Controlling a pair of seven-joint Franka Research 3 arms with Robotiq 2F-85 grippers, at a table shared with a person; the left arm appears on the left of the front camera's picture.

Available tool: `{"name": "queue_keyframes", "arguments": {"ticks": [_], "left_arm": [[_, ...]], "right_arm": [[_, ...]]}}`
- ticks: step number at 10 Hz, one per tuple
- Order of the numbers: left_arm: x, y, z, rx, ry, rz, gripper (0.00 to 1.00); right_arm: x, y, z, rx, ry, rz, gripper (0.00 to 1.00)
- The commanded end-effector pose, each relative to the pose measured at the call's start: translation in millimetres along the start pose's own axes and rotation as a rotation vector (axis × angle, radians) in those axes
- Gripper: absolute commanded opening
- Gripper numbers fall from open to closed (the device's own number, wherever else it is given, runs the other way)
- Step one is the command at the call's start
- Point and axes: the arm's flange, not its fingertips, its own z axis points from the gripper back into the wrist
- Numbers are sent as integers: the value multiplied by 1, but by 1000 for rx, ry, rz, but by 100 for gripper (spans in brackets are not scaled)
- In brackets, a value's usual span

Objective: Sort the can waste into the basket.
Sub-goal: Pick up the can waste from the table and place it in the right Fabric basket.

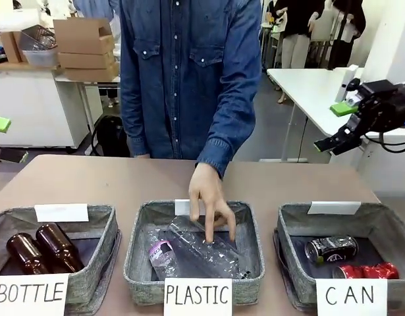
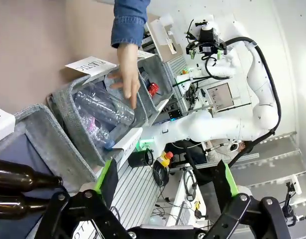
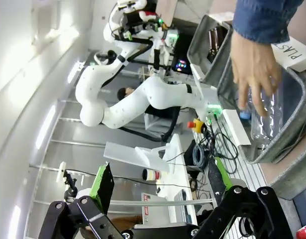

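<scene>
Both cans lie inside the basket (image 1: 296, 217) signed "CAN", at the robot's right. The dark can (image 1: 331, 249) rests toward the middle of the floor; the red can (image 1: 365, 270) lies just in front of it, near the sign. Judged from this layout, the sorting is complete or nearly so, and no can remains on the table (image 1: 90, 181).

The right gripper (image 1: 335, 143) is raised well above and behind the basket, with its jaws open and empty. The left gripper (image 2: 165, 181) also stands with jaws spread and nothing between them, above the bottle basket (image 2: 41, 142).

The person's hand (image 1: 211, 201) reaches into the middle basket (image 1: 139, 240) and touches a clear plastic bottle (image 1: 195, 253).

Recommended procedure for the present step:
- Keep both arms high and clear while the hand is over the baskets.
- Confirm by sight that both cans rest fully below the rim.
- Route any retreat path away from the middle basket, to avoid the person's sleeve (image 1: 225, 131).
- Leave the brown bottles (image 1: 41, 250) undisturbed.
</scene>
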Motion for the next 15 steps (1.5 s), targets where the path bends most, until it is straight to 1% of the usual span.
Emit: {"name": "queue_keyframes", "arguments": {"ticks": [1,15], "left_arm": [[-1,-1,4,-7,14,-18,100],[-1,-1,4,-7,14,-18,100]], "right_arm": [[0,0,2,-2,10,25,100],[0,0,2,-2,10,25,100]]}}
